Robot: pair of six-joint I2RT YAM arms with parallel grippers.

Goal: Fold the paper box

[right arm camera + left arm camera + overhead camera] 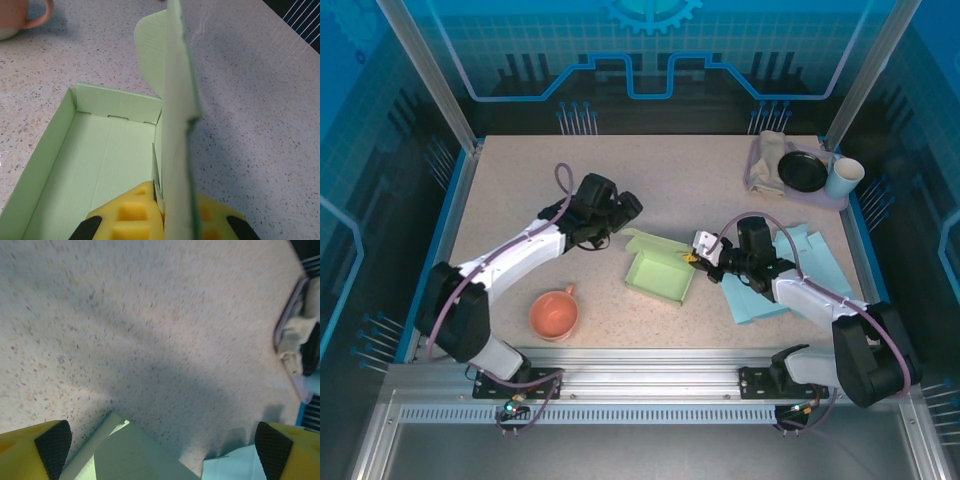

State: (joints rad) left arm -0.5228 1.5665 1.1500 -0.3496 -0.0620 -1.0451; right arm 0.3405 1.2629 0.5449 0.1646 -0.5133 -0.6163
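Right gripper [698, 257] pinches the right end of the raised lid flap [655, 243] of the green paper box [658, 280], mid-frame on the bench [520, 190]. Left gripper [616, 218], jaws wide and empty, hangs just upper left, nearest the flap's free end.

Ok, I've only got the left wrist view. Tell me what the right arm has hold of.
Observer: The right fingers are shut on an upright flap of the green paper box.
Operator: Tell me what's inside the box.
Observer: Nothing; it lies open and empty.
Operator: Name what's nearest my arm's base.
Observer: A pink cup, upright on the table, apart from the box.
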